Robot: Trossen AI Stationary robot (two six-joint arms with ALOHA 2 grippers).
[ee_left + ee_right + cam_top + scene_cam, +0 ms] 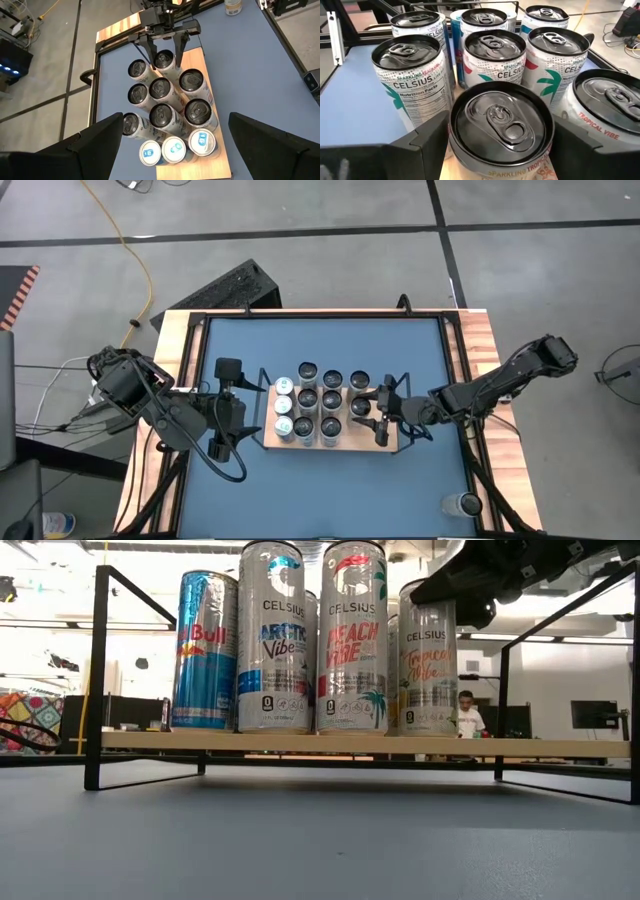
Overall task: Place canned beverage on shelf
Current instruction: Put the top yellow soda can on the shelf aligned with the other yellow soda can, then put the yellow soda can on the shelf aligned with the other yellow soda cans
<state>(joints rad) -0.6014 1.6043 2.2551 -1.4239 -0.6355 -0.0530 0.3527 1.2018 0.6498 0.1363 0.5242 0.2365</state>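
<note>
While the shelf [392, 446] stands mid-worktop [330, 490] loaded with upright cans, the right pincer [381, 412] is seen at its right end, fingers spread either side of a Celsius Tropical Vibe can [502, 127] standing on the board; no contact with its sides can be made out. The left pincer [224, 412] is held wide open beside the shelf's left end, gripping nothing. One lone can [462, 504] is set well apart near the worktop's right corner.
</note>
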